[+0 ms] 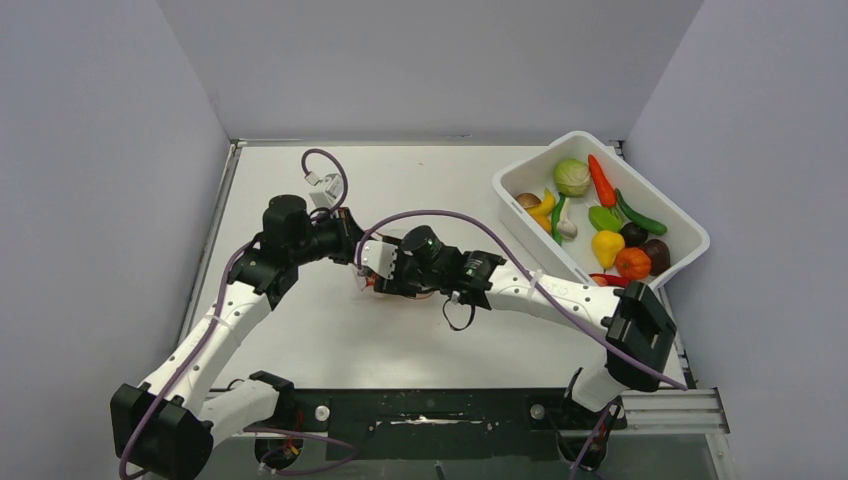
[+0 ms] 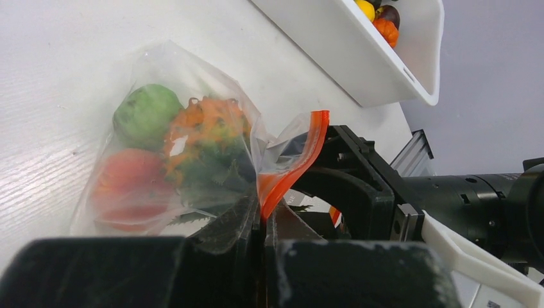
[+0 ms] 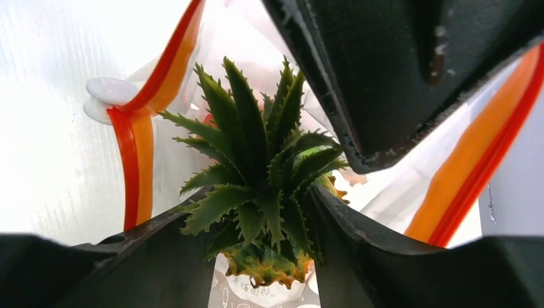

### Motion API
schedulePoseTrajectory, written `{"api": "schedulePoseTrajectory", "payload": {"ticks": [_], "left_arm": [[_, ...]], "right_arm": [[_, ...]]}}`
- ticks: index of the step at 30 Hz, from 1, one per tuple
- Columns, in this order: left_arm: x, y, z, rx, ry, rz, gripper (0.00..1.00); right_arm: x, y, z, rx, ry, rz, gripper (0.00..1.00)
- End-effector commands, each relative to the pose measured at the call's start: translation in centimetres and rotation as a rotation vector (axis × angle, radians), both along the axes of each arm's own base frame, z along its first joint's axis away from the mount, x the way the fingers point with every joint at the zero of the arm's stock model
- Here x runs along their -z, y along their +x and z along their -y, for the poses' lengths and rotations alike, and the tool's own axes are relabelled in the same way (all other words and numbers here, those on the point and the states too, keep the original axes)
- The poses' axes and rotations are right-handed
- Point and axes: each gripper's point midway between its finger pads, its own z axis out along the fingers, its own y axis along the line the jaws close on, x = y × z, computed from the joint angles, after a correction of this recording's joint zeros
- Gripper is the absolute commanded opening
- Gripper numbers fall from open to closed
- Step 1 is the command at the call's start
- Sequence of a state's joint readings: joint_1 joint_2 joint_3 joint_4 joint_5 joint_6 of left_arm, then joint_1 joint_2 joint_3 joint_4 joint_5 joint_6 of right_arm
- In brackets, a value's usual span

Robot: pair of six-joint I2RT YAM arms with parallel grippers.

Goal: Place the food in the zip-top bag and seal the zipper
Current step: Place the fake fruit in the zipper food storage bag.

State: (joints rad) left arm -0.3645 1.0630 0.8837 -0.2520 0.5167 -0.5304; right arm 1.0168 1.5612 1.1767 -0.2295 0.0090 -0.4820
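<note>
The clear zip-top bag [image 2: 167, 70] lies on the white table and holds a green ball [image 2: 146, 114], a peach-red fruit [image 2: 128, 179] and an orange bumpy fruit with green leaves [image 2: 208, 125]. My left gripper [image 2: 263, 215] is shut on the bag's red-orange zipper [image 2: 301, 160] and lifts that edge. My right gripper [image 3: 256, 215] is at the bag's open mouth, opening around the leafy bumpy fruit [image 3: 256, 167]. The zipper [image 3: 138, 147] and its white end piece [image 3: 109, 93] frame the mouth. In the top view both grippers [image 1: 355, 250] [image 1: 388, 278] meet mid-table and cover the bag.
The white tub [image 1: 690, 240] stands at the back right with several more toy foods, among them a red carrot [image 1: 601, 180] and a green cabbage [image 1: 572, 177]. It also shows in the left wrist view [image 2: 359, 58]. Grey walls close three sides.
</note>
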Motion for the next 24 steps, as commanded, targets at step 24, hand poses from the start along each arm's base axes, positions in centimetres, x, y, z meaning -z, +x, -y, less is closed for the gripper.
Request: {"api": "schedulePoseTrajectory", "payload": {"ticks": [24], "left_arm": [[-4.9,0.8,0.2,0.015,-0.048,0.139,0.0]], "right_arm": [[-5.7,-0.7,-1.7,0.029,0.321,-0.111,0.26]]}}
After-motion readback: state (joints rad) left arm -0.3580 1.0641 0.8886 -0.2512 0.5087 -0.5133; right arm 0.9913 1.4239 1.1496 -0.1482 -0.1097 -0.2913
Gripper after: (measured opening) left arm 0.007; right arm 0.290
